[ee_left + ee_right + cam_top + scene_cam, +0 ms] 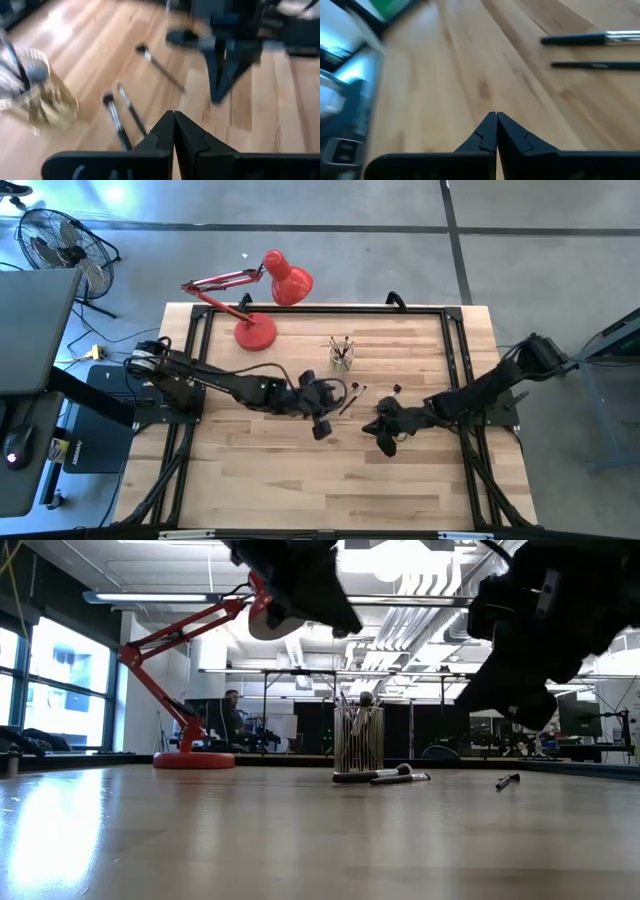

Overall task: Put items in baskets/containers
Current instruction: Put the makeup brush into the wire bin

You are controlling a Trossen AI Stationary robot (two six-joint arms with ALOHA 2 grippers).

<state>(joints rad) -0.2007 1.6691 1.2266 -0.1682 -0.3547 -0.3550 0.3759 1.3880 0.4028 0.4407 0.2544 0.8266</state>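
Both grippers hang over the middle of the table (250, 480) with fingers pressed together and nothing between them, the left gripper (174, 131) just beside two brushes (122, 112) lying flat, the right gripper (496, 131) near the same pair. From above these brushes are only thin marks, but the low view shows them side by side in front of the glass cup (358, 740), which holds several upright brushes, with a shorter brush (508, 780) lying apart. Between the cup and the red lamp (257, 330) the wood is bare, and the whole near half toward the front edge is free too.

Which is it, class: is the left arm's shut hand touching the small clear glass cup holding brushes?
Apart. The high view shows bare wooden table between the left hand and the glass cup.
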